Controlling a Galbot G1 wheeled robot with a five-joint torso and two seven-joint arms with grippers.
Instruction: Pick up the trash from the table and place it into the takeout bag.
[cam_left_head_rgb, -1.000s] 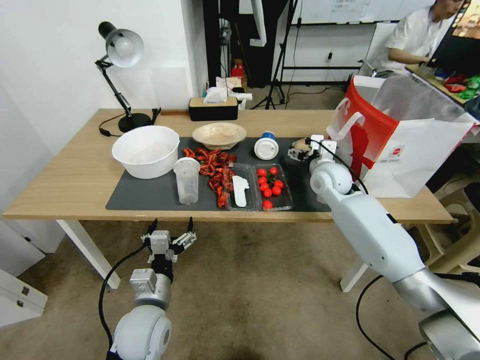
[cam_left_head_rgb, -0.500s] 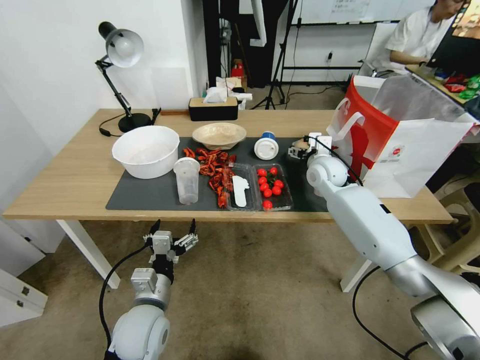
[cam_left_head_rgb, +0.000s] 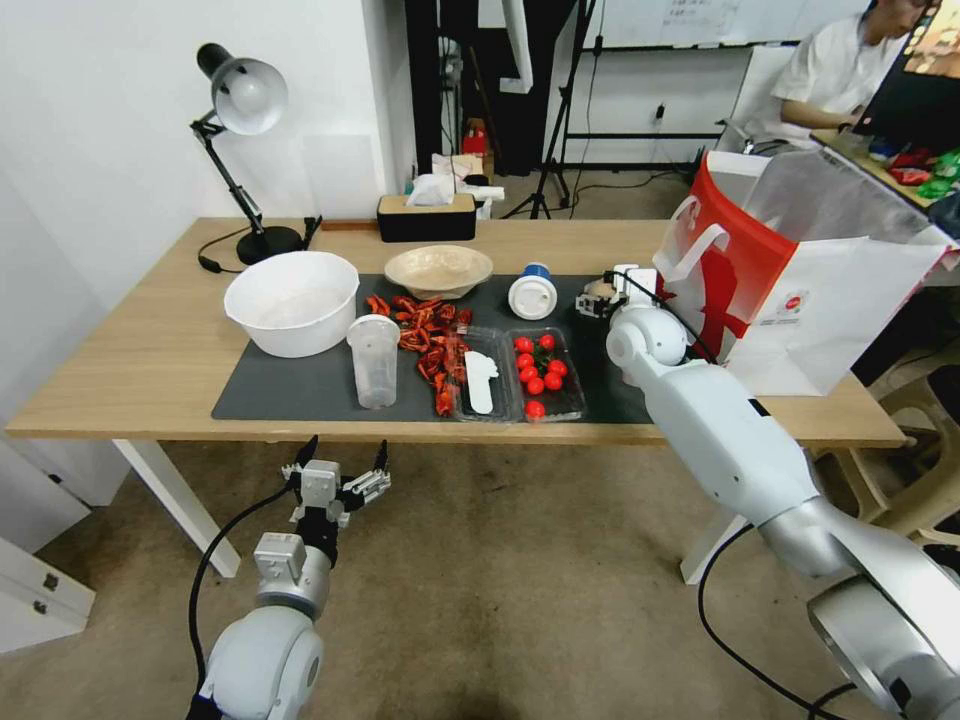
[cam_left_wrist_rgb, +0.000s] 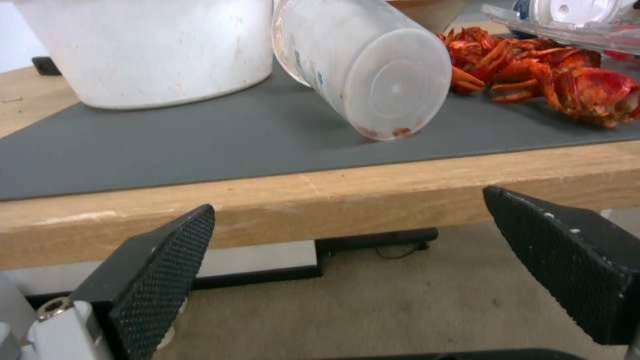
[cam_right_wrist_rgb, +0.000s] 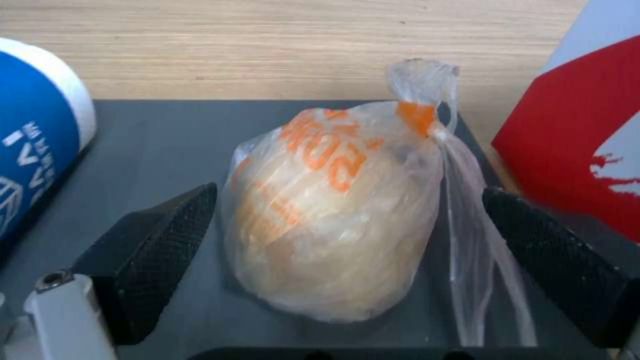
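With the right claw (cam_right_wrist_rgb: 347, 260) spread wide around the plastic-wrapped tan lump (cam_right_wrist_rgb: 333, 210) at centre frame on the counter's grey mat (cam_right_wrist_rgb: 153, 145), close squarely on its body, not the knotted tail, while the released left claw (cam_left_head_rgb: 338, 470) hangs lower left.

White arms, black jaws

Both arms (cam_left_head_rgb: 735, 450) are glossy white shells with silver-grey joints. Black cables (cam_left_head_rgb: 215, 570) loop along them. Each gripper (cam_left_wrist_rgb: 347, 270) has black, dimpled pads (cam_right_wrist_rgb: 150, 250) on a grey metal mount with a screw.
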